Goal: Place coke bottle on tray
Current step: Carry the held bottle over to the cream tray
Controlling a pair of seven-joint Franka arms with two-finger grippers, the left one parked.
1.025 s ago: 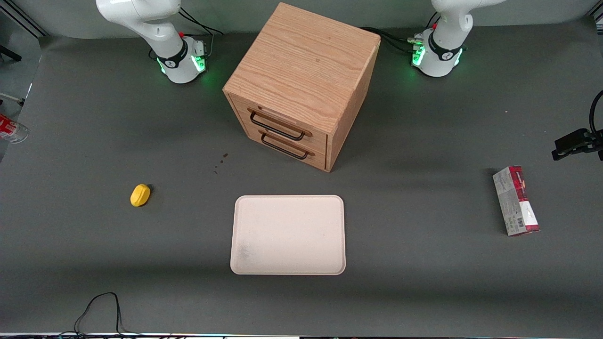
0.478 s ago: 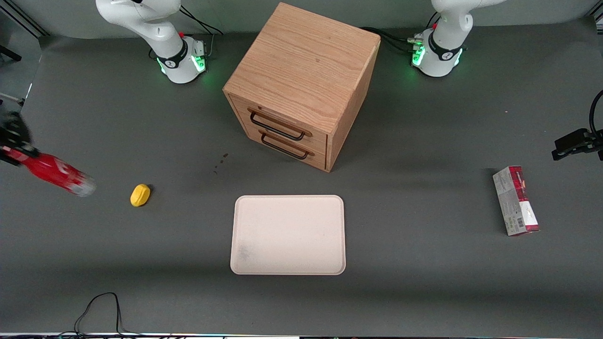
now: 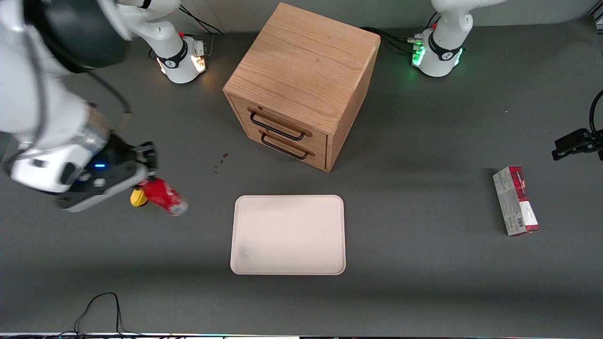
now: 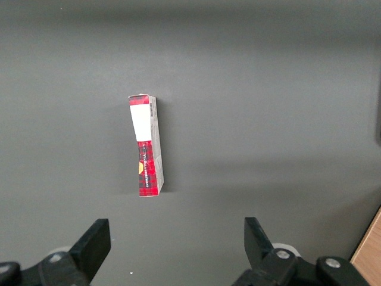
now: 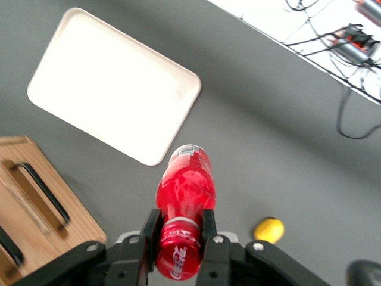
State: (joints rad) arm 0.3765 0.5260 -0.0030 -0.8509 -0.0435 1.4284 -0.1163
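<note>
My right gripper (image 3: 145,178) is shut on the coke bottle (image 3: 162,196), a slim red bottle with a clear base, and holds it in the air, tilted, above the mat over the yellow lemon-shaped thing. In the right wrist view the fingers (image 5: 150,233) clamp the bottle (image 5: 186,196) at its cap end and its base points toward the tray. The pale beige tray (image 3: 288,234) lies flat on the mat, nearer to the front camera than the cabinet, toward the parked arm's end from the bottle. It also shows in the right wrist view (image 5: 113,83).
A wooden drawer cabinet (image 3: 301,80) with two black handles stands farther from the front camera than the tray. A yellow lemon-shaped thing (image 3: 137,199) lies under the gripper. A red-and-grey carton (image 3: 516,201) lies toward the parked arm's end. A black cable (image 3: 101,306) loops at the table's front edge.
My right arm has swung in from the working arm's end of the table, carrying the coke bottle toward the tray; it is now over the yellow thing.
</note>
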